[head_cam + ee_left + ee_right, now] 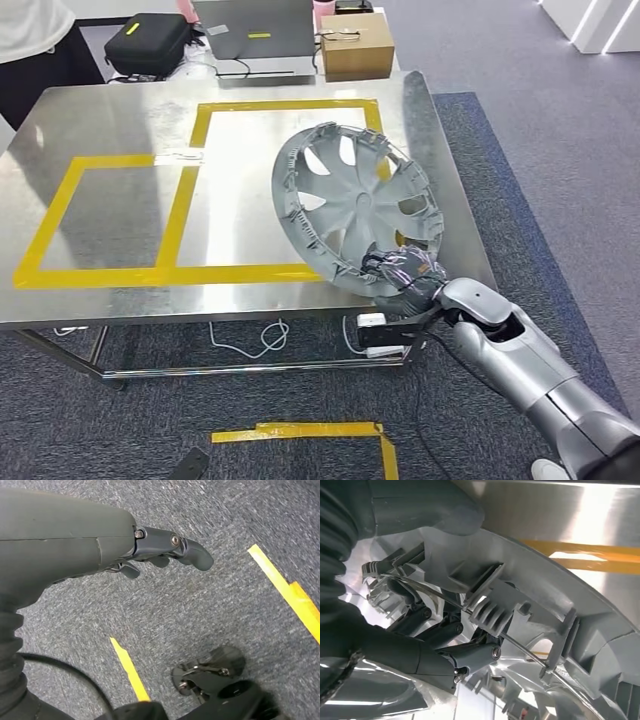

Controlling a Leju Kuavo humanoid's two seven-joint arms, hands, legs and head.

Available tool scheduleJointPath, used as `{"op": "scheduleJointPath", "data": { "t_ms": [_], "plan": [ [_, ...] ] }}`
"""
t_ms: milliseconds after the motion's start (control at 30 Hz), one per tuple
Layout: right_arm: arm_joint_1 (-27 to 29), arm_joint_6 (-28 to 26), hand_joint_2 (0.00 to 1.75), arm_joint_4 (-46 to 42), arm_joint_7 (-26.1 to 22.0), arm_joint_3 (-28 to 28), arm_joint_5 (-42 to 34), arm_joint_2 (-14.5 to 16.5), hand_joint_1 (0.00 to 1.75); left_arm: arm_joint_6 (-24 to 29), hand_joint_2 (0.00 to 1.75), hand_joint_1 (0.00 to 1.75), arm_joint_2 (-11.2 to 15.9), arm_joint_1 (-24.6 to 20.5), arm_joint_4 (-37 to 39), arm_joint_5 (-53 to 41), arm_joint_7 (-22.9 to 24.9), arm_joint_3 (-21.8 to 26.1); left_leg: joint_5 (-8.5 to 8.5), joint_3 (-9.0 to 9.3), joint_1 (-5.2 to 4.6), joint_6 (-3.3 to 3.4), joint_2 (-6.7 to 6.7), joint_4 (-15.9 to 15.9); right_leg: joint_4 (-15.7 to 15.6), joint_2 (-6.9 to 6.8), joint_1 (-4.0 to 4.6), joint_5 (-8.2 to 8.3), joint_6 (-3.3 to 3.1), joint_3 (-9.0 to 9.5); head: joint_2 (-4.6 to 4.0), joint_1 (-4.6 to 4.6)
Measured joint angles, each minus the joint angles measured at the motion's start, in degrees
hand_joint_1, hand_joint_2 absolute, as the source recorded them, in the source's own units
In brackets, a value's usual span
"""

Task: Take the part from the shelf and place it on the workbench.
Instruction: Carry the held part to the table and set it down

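Steel workbench [90, 215] — hubcap [355, 205] in right hand [404, 275]

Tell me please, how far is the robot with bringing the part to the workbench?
Done: the part, a grey wheel cover, is off the shelf and over the steel workbench. In hand: the right hand grips its near rim, holding it tilted over the yellow tape rectangle. The left hand hangs over the carpet, holding nothing. Left: lay the cover flat and let go.
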Motion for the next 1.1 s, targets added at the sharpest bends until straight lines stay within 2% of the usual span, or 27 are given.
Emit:
{"op": "scheduleJointPath", "data": {
  "t_ms": [33,67,100,133,167,200,233,267,367,400,467,533,567,600,633,700,733,767,867,933,967,1033,1067,1100],
  "plan": [
    [-0.01,-0.42,1.75,1.09,-0.01,0.03,0.41,0.06,1.75,0.03,1.75,0.00,-0.01,0.02,0.00,-0.02,0.00,0.00,-1.22,-1.45,0.04,-0.12,0.01,3.35,0.02,0.02,0.03,-0.02,-0.04,0.03,0.00,0.01],
    [-0.01,-0.81,1.75,2.26,-0.01,0.04,0.85,0.10,1.75,0.06,1.75,0.00,0.01,0.04,0.00,-0.04,0.00,0.00,-1.49,-2.25,0.05,-0.17,0.01,5.24,0.04,0.04,0.05,-0.05,-0.06,0.08,0.00,0.02],
    [-0.01,-1.20,1.75,3.42,-0.02,0.04,1.29,0.12,1.75,0.08,1.75,0.00,0.03,0.04,0.00,-0.05,0.00,0.00,-0.66,-2.10,0.05,-0.15,0.01,4.99,0.07,0.08,0.06,-0.09,-0.06,0.17,0.00,0.01],
    [-0.04,-1.66,1.75,4.55,-0.01,0.03,1.80,0.14,1.75,0.10,1.75,0.00,0.08,0.03,0.00,-0.07,-0.01,-0.01,1.12,-0.95,0.05,-0.05,0.01,2.58,0.09,0.12,0.06,-0.16,-0.01,0.30,0.00,0.01],
    [-0.11,-2.14,1.75,5.66,0.05,0.00,2.37,0.16,1.75,0.12,1.75,0.00,0.15,0.03,0.00,-0.09,-0.03,-0.01,3.28,0.84,0.05,0.11,0.01,-1.25,0.12,0.15,0.06,-0.26,0.11,0.44,0.00,0.00],
    [-0.26,-2.68,1.75,6.80,0.20,-0.03,3.02,0.19,1.75,0.08,1.75,0.00,0.20,0.01,0.00,-0.12,-0.09,-0.02,4.82,2.61,0.01,0.30,0.00,-5.00,0.20,0.18,0.19,-0.40,0.31,0.48,0.00,0.00],
    [-0.50,-3.17,1.75,7.97,0.45,-0.07,3.74,0.20,1.75,-0.02,1.75,0.00,0.23,-0.02,0.00,-0.15,-0.18,-0.02,5.64,3.93,-0.03,0.54,0.00,-7.89,0.28,0.20,0.29,-0.47,0.56,0.41,0.00,0.04],
    [-0.80,-3.62,1.75,9.24,0.75,-0.13,4.43,0.22,1.75,-0.21,1.75,0.00,0.25,-0.03,0.00,-0.16,-0.31,-0.03,5.81,4.62,-0.08,0.76,0.00,-9.53,0.31,0.23,0.40,-0.49,0.83,0.30,0.00,0.08],
    [-1.64,-5.05,1.75,12.95,1.34,-0.73,6.03,0.28,1.75,-0.78,1.75,0.00,0.25,0.05,0.00,-0.10,-0.76,-0.05,5.55,4.96,0.01,1.58,0.04,-10.40,0.15,0.31,0.47,-0.53,1.75,0.25,0.00,0.09],
    [-1.82,-5.66,1.75,14.15,1.48,-1.03,6.49,0.31,1.75,-0.83,1.75,0.00,0.29,0.04,0.00,-0.08,-0.93,-0.07,5.63,5.09,0.13,1.96,0.08,-10.56,0.83,0.30,0.46,-1.13,2.06,-0.06,0.00,0.17],
    [-2.06,-7.21,1.75,16.38,1.87,-1.38,7.55,0.34,1.75,-0.85,1.75,0.00,0.40,-0.03,0.00,-0.07,-1.21,-0.09,5.79,5.23,0.31,2.58,0.15,-10.81,5.68,0.29,0.36,-3.93,2.54,-2.41,0.00,0.38],
    [-2.16,-9.19,1.75,18.34,2.33,-1.44,8.87,0.39,1.75,-0.90,1.75,0.00,0.52,-0.02,0.00,-0.07,-1.33,-0.10,5.82,5.15,0.22,2.85,0.17,-10.80,13.57,0.27,0.27,-7.26,2.81,-6.18,0.00,0.49],
    [-2.15,-10.16,1.75,19.17,2.66,-1.44,9.66,0.44,1.75,-0.98,1.75,0.00,0.56,0.00,0.00,-0.09,-1.36,-0.11,5.86,5.13,0.16,2.90,0.18,-10.80,16.10,0.27,0.25,-7.87,2.86,-7.41,0.00,0.48],
    [-2.19,-11.04,1.75,19.89,2.99,-1.44,10.52,0.50,1.75,-1.07,1.75,0.00,0.60,0.02,0.00,-0.13,-1.37,-0.13,5.90,5.11,0.11,2.94,0.18,-10.80,16.52,0.27,0.26,-7.42,2.81,-7.61,0.00,0.50],
    [-2.28,-11.86,1.75,20.47,3.38,-1.44,11.42,0.55,1.75,-1.19,1.75,0.00,0.61,0.02,0.00,-0.19,-1.38,-0.15,5.96,5.13,0.06,2.95,0.18,-10.80,14.51,0.27,0.27,-5.98,2.63,-6.55,0.00,0.50],
    [-2.74,-13.54,1.75,21.28,4.05,-1.45,13.26,0.65,1.75,-1.40,1.75,0.00,0.61,0.00,0.00,-0.30,-1.42,-0.28,6.11,5.14,-0.11,2.81,0.16,-10.77,6.21,0.15,0.46,-2.60,1.88,-2.14,0.00,0.50],
    [-3.01,-14.34,1.75,21.57,4.37,-1.45,14.24,0.76,1.75,-1.48,1.75,0.00,0.60,-0.03,0.00,-0.33,-1.43,-0.38,6.19,5.11,-0.19,2.61,0.14,-10.75,2.65,0.04,0.60,-1.60,1.50,-0.22,0.00,0.45],
    [-3.22,-15.18,1.75,21.84,4.64,-1.44,15.21,0.85,1.75,-1.52,1.75,0.00,0.60,-0.07,0.00,-0.36,-1.44,-0.46,6.28,5.06,-0.24,2.33,0.14,-10.74,0.41,-0.05,0.75,-1.18,1.20,0.88,0.00,0.45],
    [-3.21,-17.88,1.75,22.51,5.06,-1.44,17.34,1.20,1.75,-1.60,1.75,0.00,0.63,-0.09,0.00,-0.44,-1.43,-0.58,6.48,5.00,-0.09,1.30,0.17,-10.81,-0.81,-0.08,0.88,-0.65,0.58,1.37,0.00,0.46],
    [-3.10,-19.22,1.75,22.71,5.00,-1.44,18.05,1.69,1.75,-1.62,1.75,0.00,0.72,-0.07,0.00,-0.48,-1.40,-0.62,4.97,4.23,-0.05,0.64,0.17,-8.98,-1.37,-0.09,0.54,0.08,0.05,1.80,0.00,0.34],
    [-3.04,-19.65,1.75,22.77,4.95,-1.44,18.33,1.99,1.75,-1.62,1.75,0.00,0.78,-0.05,0.00,-0.48,-1.38,-0.62,3.28,3.19,0.01,0.36,0.17,-6.38,-1.57,-0.11,0.36,0.38,-0.13,1.95,0.00,0.26],
    [-2.89,-20.24,1.75,22.84,4.75,-1.45,18.91,2.48,1.75,-1.64,1.75,0.00,0.80,0.01,0.00,-0.52,-1.32,-0.64,-0.48,0.31,0.17,-0.11,0.19,0.80,-1.56,-0.08,0.32,0.50,-0.31,1.86,0.00,0.18],
    [-2.81,-20.44,1.75,22.85,4.50,-1.47,19.30,2.73,1.75,-1.68,1.75,0.00,0.83,0.05,0.00,-0.56,-1.27,-0.65,-1.38,-0.76,0.24,-0.26,0.19,3.53,-1.54,-0.03,0.32,0.48,-0.30,1.86,0.00,0.19],
    [-2.75,-20.57,1.75,22.85,4.22,-1.49,19.69,2.94,1.75,-1.72,1.75,0.00,0.87,0.08,0.00,-0.61,-1.22,-0.66,-1.40,-1.19,0.29,-0.35,0.20,4.73,-1.52,0.04,0.31,0.46,-0.28,1.87,0.00,0.19]
  ]
}}
